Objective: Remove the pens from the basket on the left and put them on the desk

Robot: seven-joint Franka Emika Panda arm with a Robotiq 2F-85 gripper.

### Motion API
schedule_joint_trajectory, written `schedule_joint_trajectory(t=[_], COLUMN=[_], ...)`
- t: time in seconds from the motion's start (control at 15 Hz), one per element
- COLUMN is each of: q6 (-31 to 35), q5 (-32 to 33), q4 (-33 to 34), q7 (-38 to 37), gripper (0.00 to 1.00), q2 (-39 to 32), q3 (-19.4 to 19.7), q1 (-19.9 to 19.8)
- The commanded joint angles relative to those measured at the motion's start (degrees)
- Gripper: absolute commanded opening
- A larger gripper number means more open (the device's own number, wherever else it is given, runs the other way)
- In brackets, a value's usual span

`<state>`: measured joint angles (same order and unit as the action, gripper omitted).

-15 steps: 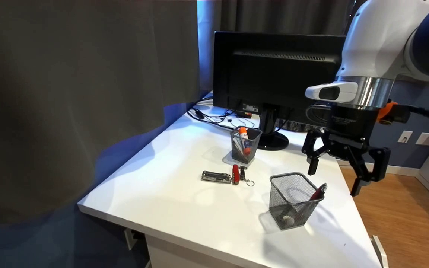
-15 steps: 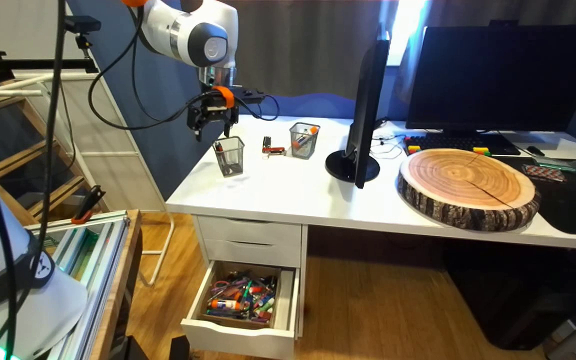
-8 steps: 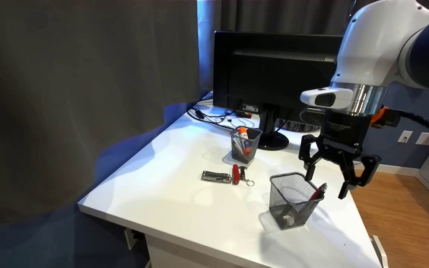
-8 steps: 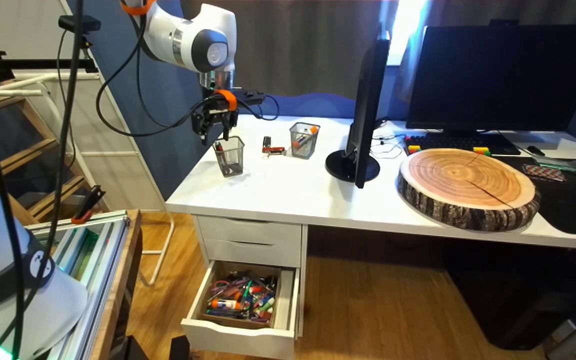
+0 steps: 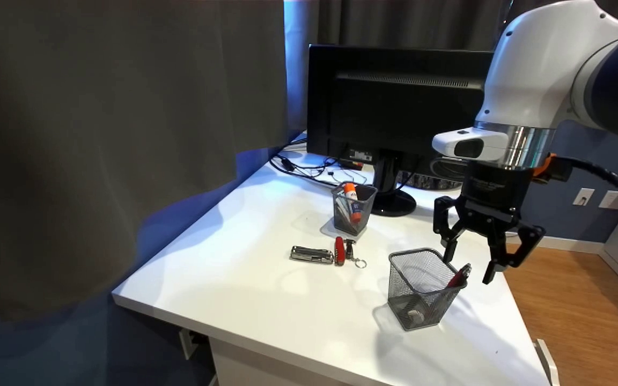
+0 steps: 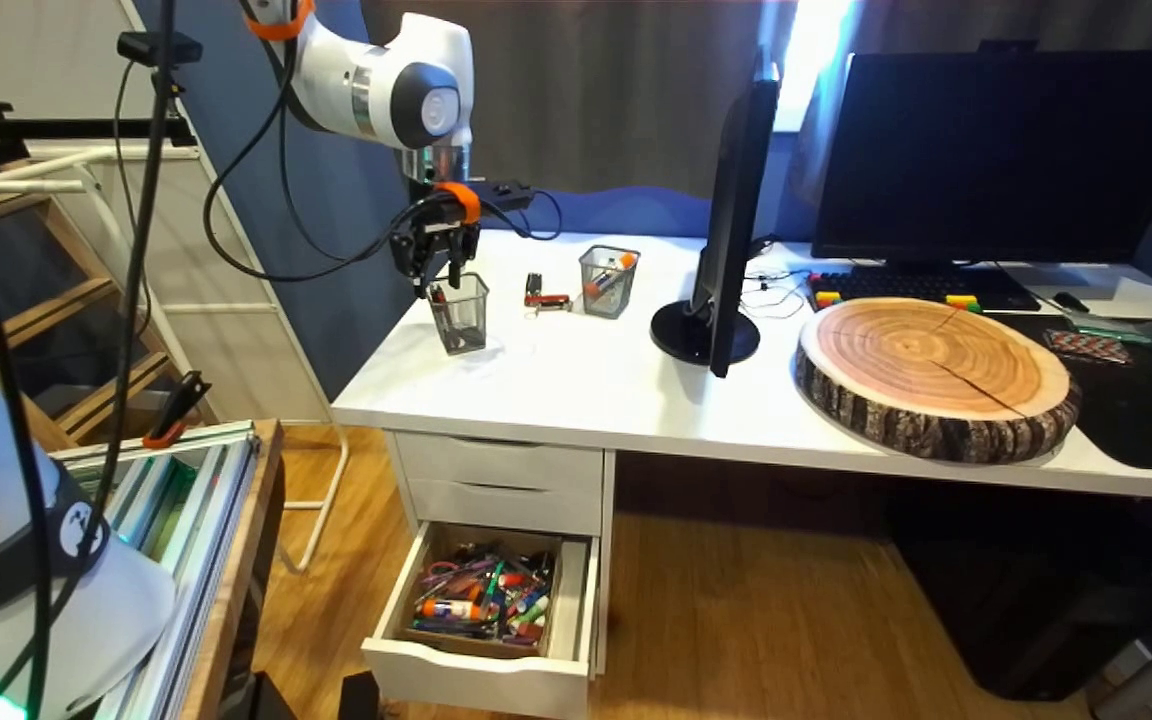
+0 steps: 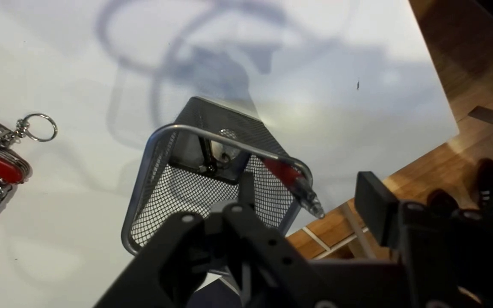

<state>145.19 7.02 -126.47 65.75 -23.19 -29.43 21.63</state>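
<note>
The basket, a dark grey mesh cup (image 5: 399,284), stands upright on the white desk (image 5: 260,311); it also shows in the wrist view (image 7: 137,201). A red pen (image 7: 281,172) with a dark and clear end leans in one corner of it. The pen's end sticks out above the rim, also in an exterior view (image 5: 456,279). Small items lie on the cup's floor, too unclear to name. No other pen shows clearly. My gripper (image 5: 468,267) is open and empty above the rim at that corner. In the wrist view the pen's end lies between its spread fingers (image 7: 375,209).
A smaller mesh holder (image 5: 365,212) with an orange and white stick stands farther along the desk. A silver multitool (image 5: 311,255) and a red pocket knife (image 5: 339,251) lie between. A monitor (image 5: 400,107) stands behind. The desk's edge (image 7: 437,85) is close to the basket.
My open gripper has moved down and sideways towards the basket's pen corner, slowing in the last half second. The basket and pen have not moved.
</note>
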Motion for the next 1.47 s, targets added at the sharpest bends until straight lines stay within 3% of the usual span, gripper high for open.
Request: schedule_joint_trajectory(t=[0.0, 0.33, 0.53, 0.67, 0.73, 0.8, 1.0, 1.2, 1.27, 1.33, 1.4], q6=[1.0, 1.1, 1.1, 1.2, 1.3, 1.3, 1.2, 1.1, 1.1, 1.1, 1.2], q5=[2.0, 2.0, 2.3, 2.6, 2.7, 2.8, 2.8, 2.8, 2.8, 2.8, 2.8], q4=[1.2, 1.3, 1.2, 1.1, 1.1, 1.1, 1.1, 1.1, 1.2, 1.2, 1.3], q7=[-1.1, -0.7, -0.7, -0.7, -0.7, -0.7, -0.5, -0.4, -0.4, -0.4, -0.4], gripper=[0.58, 0.57, 0.39, 0.36, 0.28, 0.31, 0.25, 0.16, 0.05, 0.07, 0.03], q2=[-1.1, -1.2, -1.2, -1.3, -1.3, -1.3, -1.4, -1.5, -1.5, -1.4, -1.4], q3=[0.8, 0.6, 0.8, 0.8, 0.8, 0.8, 0.7, 0.7, 0.7, 0.7, 0.7], q1=[1.2, 1.1, 1.2, 1.3, 1.2, 1.2, 1.1, 1.1, 1.1, 1.1, 1.0])
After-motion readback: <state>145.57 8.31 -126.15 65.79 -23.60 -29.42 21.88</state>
